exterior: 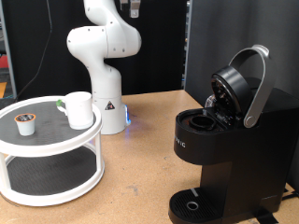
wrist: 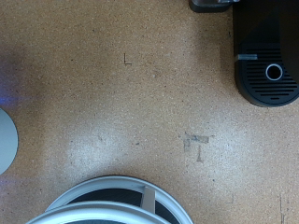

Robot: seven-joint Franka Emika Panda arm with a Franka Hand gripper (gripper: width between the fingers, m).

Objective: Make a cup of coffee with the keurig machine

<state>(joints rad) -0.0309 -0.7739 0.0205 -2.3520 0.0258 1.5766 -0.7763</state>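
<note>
The cup (exterior: 78, 109), a white mug, stands on the top tier of a round white two-tier stand (exterior: 56, 149) at the exterior view's left. A small coffee pod (exterior: 26, 122) sits beside it on the same tier. The black keurig machine (exterior: 220, 159) stands at the right with its silver-handled lid (exterior: 250, 84) raised and the pod chamber open. Only a dark tip of the gripper (exterior: 135, 9) shows at the top edge, high above the table between stand and machine. The wrist view shows no fingers, only the machine's drip base (wrist: 274, 72) and the stand's rim (wrist: 112, 191) far below.
The white arm's base (exterior: 105, 103) stands behind the stand, with a blue light glowing at its foot. Brown tabletop (wrist: 140, 103) lies between stand and machine. A dark curtain hangs behind the machine.
</note>
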